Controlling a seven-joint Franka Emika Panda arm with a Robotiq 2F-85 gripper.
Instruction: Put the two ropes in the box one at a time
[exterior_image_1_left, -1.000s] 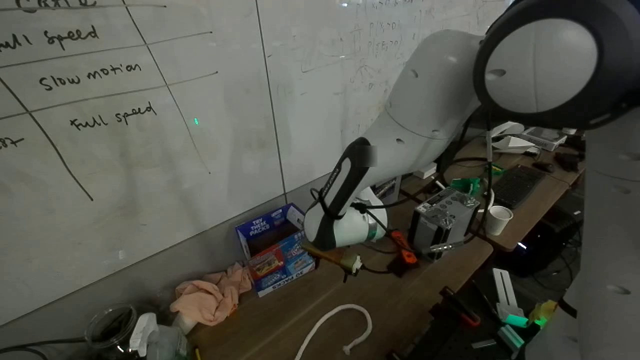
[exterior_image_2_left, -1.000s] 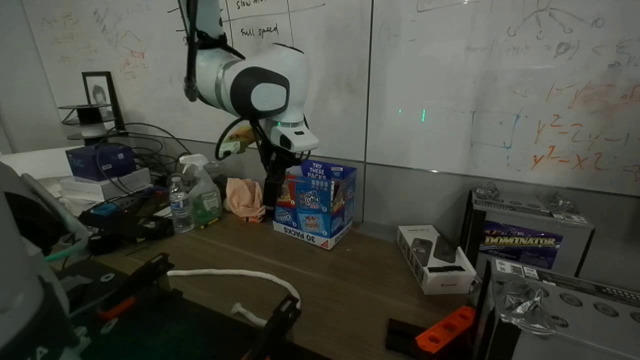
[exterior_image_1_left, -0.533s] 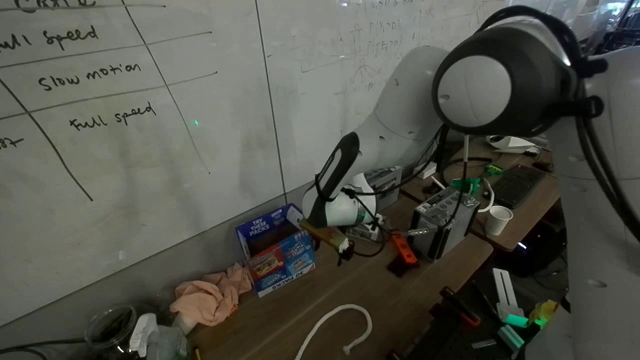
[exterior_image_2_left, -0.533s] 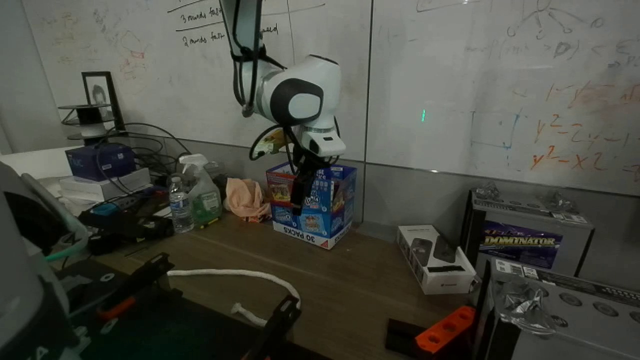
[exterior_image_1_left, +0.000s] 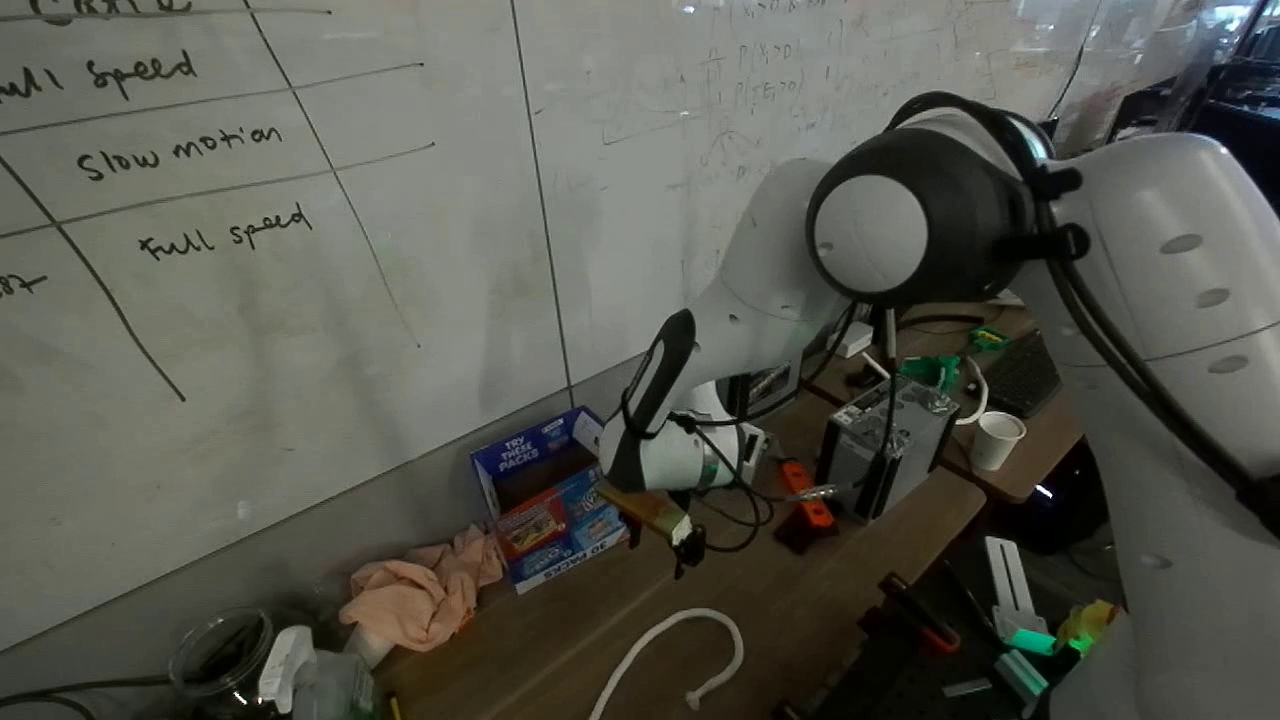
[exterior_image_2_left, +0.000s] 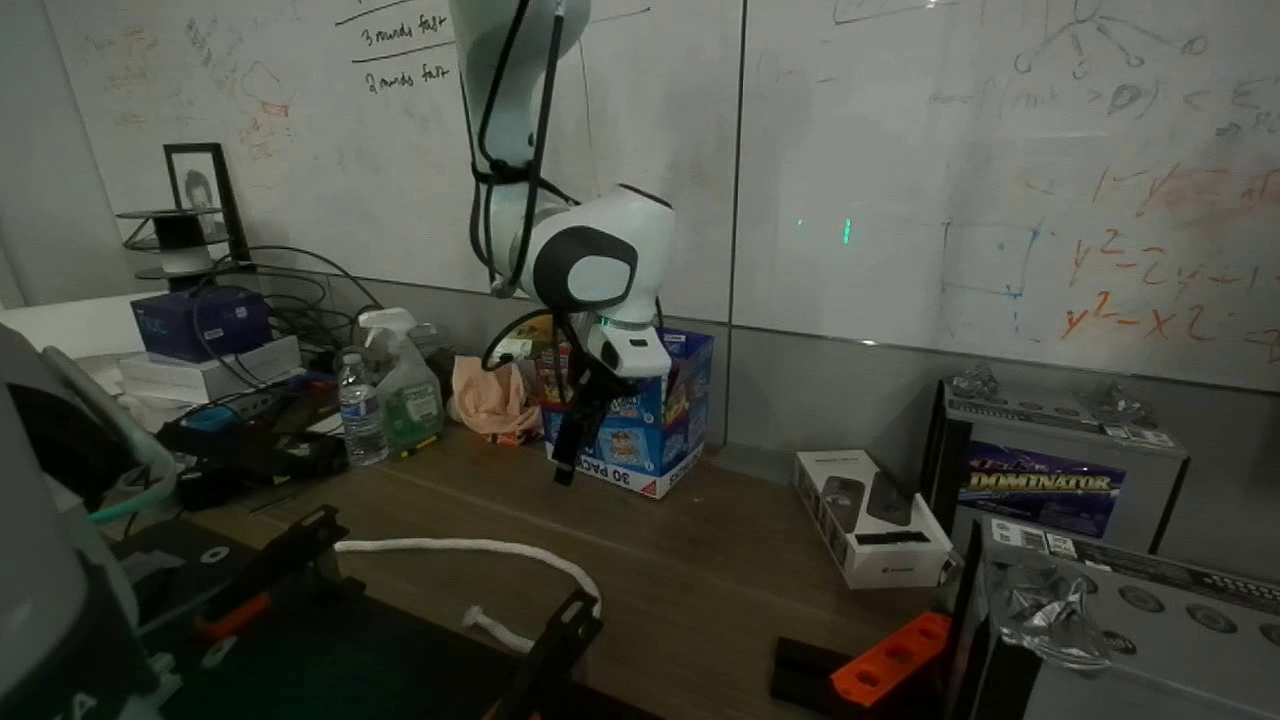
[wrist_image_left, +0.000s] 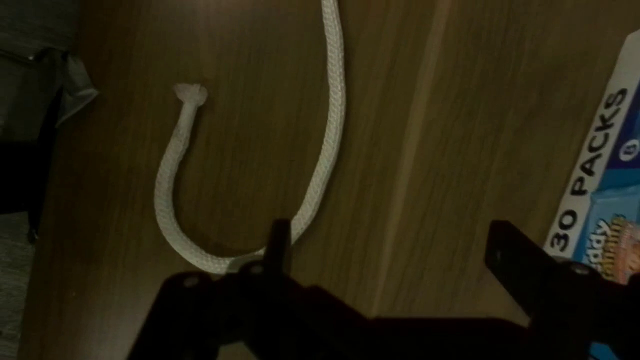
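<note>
Whiteboard with handwriting and ruled lines, set behind a wooden table, forms the background in both exterior views. Below it, upright on the table, stands a blue box, lettered "TRY THESE PACKS" on its raised flap and "30 PACKS" along its lower front edge; its interior is dark and cannot be made out. A white rope lies on the table in front of the box and apart from it. In the wrist view the rope bends like a hook, its flared tip resting on the wood and its other stretch running past the upper edge. The gripper is released, its two fingers spread wide with table surface between them; the finger at left overlaps the rope's bend, though contact cannot be judged. In an exterior view the gripper hangs tilted from the arm above the table, before the box front. Just beside the box lies a peach cloth; next come a spray bottle and a water bottle. On the opposite side of the box rests a white carton.
</note>
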